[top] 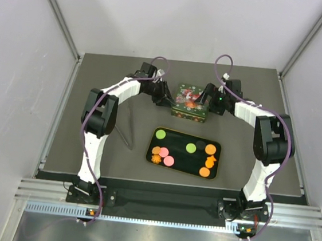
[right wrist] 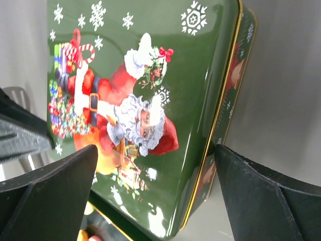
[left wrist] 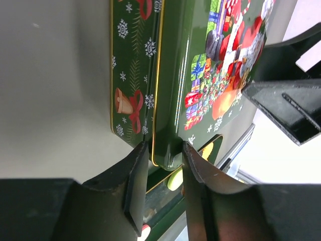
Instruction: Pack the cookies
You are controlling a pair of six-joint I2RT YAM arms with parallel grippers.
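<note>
The cookies lie on a black gold-rimmed tray (top: 185,136): green discs (top: 160,134), orange discs (top: 210,149), pink discs (top: 169,161) and orange flower shapes (top: 210,159). Behind the tray stands a closed green Santa tin (top: 190,102). My left gripper (top: 167,101) is at the tin's left side. In the left wrist view it (left wrist: 165,148) is partly open at a corner of the tin's lid (left wrist: 200,60). My right gripper (top: 211,105) is at the tin's right side. In the right wrist view it (right wrist: 153,150) is open wide, one finger over the lid (right wrist: 150,60), the other against the tin's side.
A pair of thin grey tongs (top: 128,130) lies on the mat left of the tray. The dark mat (top: 111,155) ends at a metal rail in front, and white walls stand on both sides. Part of the tray with a green cookie (left wrist: 175,179) shows beyond my left fingers.
</note>
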